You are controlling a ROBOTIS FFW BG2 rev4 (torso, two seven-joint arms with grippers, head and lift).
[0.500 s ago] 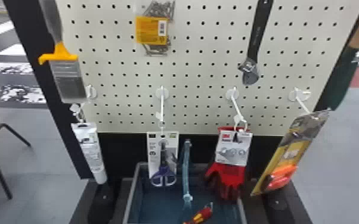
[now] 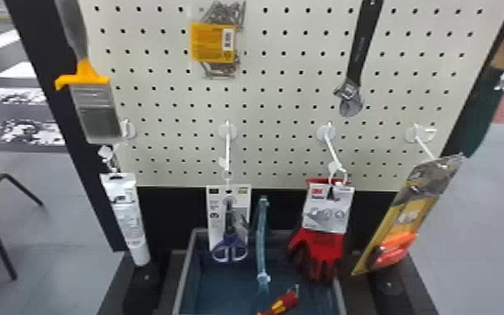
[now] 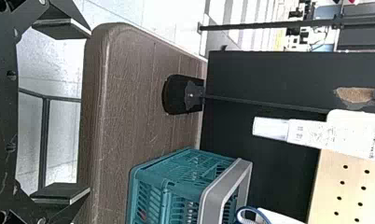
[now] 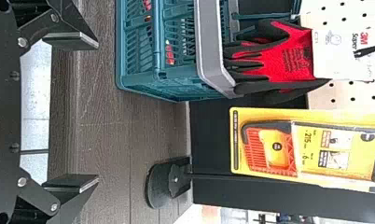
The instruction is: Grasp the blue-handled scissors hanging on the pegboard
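Blue-handled scissors (image 2: 229, 241) hang from a white hook (image 2: 227, 144) low at the middle of the pegboard (image 2: 289, 83), packed against a white backing card (image 2: 217, 209). The dark blades are closed and point up. The two blue finger loops hang at the foot, below the pegboard's lower edge and over the back rim of a teal basket (image 2: 184, 272). On the pegboard's neighbouring hooks, a white tube (image 2: 127, 218) hangs to the scissors' left and a pair of red gloves (image 2: 318, 251) to their right. The left gripper (image 3: 59, 109) and the right gripper (image 4: 71, 112) face the brown bench (image 3: 125, 116) in front of the pegboard, each with jaws spread wide and holding nothing.
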